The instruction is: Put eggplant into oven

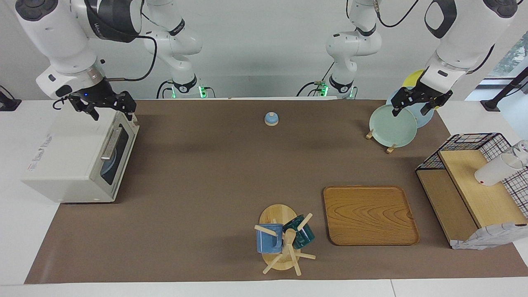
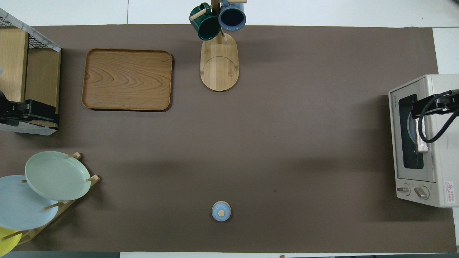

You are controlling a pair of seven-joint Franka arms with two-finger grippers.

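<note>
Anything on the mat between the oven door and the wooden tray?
Nothing: in the overhead view only bare mat runs from the oven to the wooden tray.

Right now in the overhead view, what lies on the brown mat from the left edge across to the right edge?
Wire shelf → wooden tray → mug tree → oven. The plate rack and the small blue lid overlap these in the order, so both are left out. No eggplant shows.

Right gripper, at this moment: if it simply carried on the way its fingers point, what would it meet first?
Probably the oven. The right gripper hangs over its top edge above the closed door, fingers pointing down, so it would likely meet the casing near the handle. Exact depth is unclear. No eggplant shows.
</note>
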